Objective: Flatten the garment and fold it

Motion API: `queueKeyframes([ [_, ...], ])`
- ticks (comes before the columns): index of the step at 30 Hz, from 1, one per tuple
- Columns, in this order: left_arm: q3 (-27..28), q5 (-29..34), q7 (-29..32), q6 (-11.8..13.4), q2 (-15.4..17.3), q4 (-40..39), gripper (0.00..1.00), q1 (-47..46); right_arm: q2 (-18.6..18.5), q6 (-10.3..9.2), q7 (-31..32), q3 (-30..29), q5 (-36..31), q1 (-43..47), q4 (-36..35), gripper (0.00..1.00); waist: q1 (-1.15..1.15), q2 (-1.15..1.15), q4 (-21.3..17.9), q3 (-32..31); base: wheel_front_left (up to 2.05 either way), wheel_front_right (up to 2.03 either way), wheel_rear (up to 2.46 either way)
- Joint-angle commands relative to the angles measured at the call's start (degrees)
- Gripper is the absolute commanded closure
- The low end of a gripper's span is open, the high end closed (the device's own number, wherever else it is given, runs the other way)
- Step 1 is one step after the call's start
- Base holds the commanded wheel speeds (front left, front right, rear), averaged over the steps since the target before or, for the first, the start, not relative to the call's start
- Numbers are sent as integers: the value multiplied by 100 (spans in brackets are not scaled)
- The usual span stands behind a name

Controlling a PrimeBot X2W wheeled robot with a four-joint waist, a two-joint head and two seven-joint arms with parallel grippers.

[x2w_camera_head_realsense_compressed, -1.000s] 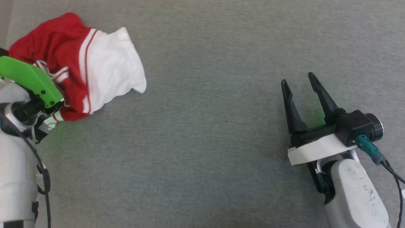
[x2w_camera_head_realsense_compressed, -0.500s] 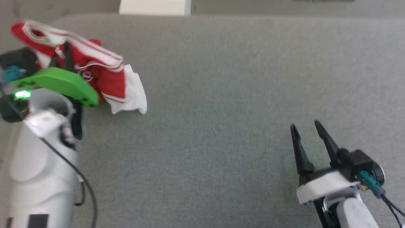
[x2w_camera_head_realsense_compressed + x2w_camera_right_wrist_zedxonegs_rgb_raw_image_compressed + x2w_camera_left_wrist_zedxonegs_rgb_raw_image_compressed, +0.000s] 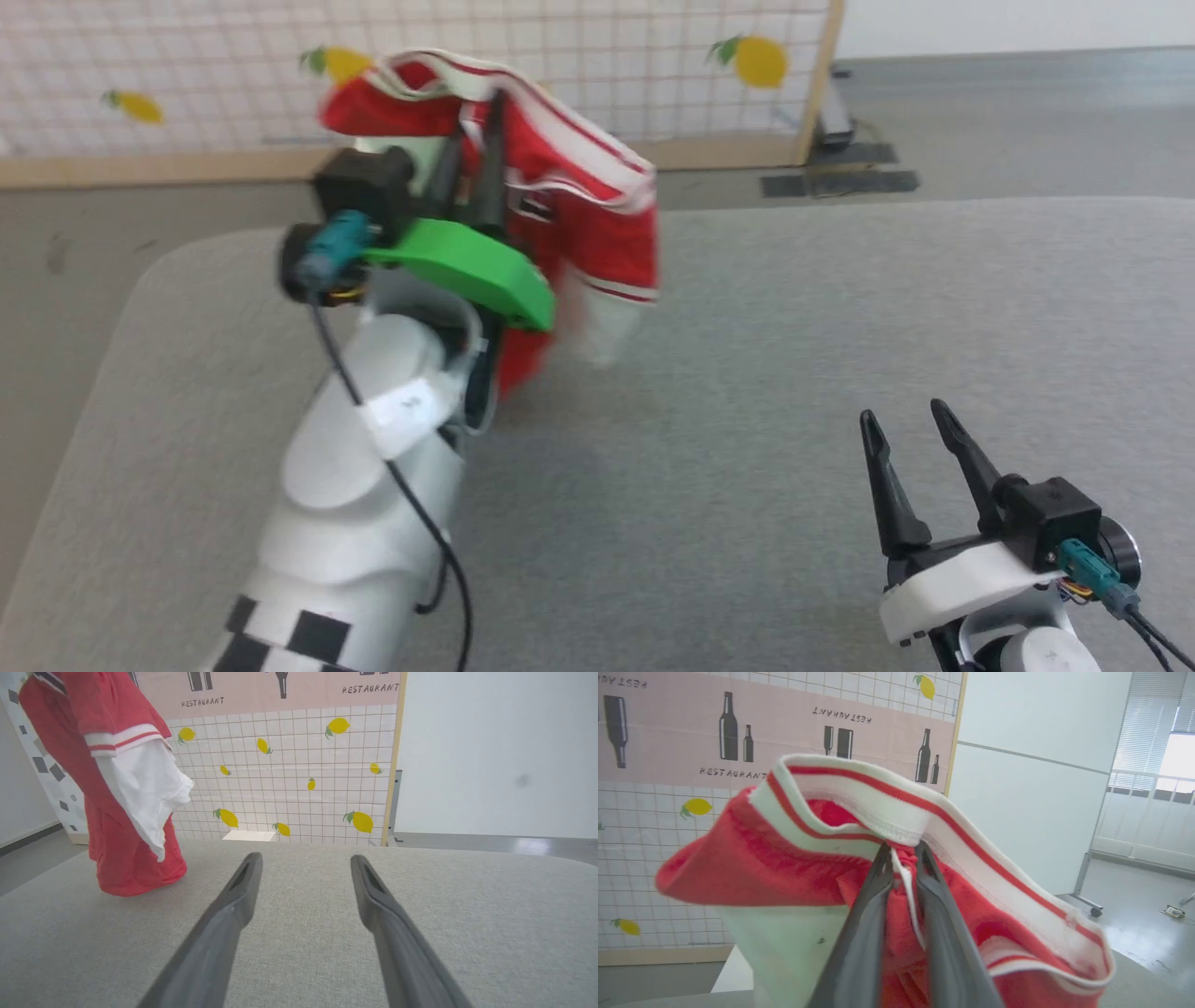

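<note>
The garment (image 3: pixel 579 215) is a red jersey with white short sleeves and white bands of trim that carry a thin red stripe. It hangs bunched and crumpled, not flat. The left fingers (image 3: pixel 873 905) pinch it just under a band of trim (image 3: pixel 859 807), which arches over their tips. Red cloth drapes down on both sides of them. One white sleeve (image 3: pixel 145 793) dangles loose below a striped band, on the side toward the right fingers (image 3: pixel 233 914). The lowest red folds rest on the grey desk (image 3: pixel 327 952), well apart from the right fingers, ahead of them and off to their left.
</note>
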Motion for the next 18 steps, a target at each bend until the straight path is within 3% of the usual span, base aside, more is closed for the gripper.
queueKeyframes([
  [1, -153, -107, -50, -51, -44, 55, 100, -83, -4, -9, 36, 15, -19, 97, -54, 0, 0, 0, -579, -299, 0, 0, 0],
  [7, -1292, -873, 357, -6, -80, 422, 100, 97, -4, -9, 147, 102, 2, 146, -128, 0, 0, 0, -998, -274, 0, 0, 0],
  [14, -2479, -1464, 2780, 132, -82, 1651, 100, 633, -4, -9, 214, 46, 19, 209, -203, 0, 0, 0, -1137, -172, 0, 0, 0],
  [17, -2658, -1601, 3427, 91, -82, 1884, 100, 761, -4, -9, 222, 17, 51, 205, -192, 0, 0, 0, -1090, -102, 0, 0, 0],
  [18, -2700, -1644, 3618, 91, -82, 1945, 95, 802, -4, -9, 232, 19, 66, 204, -183, 0, 0, 0, -1063, -87, 0, 0, 0],
])
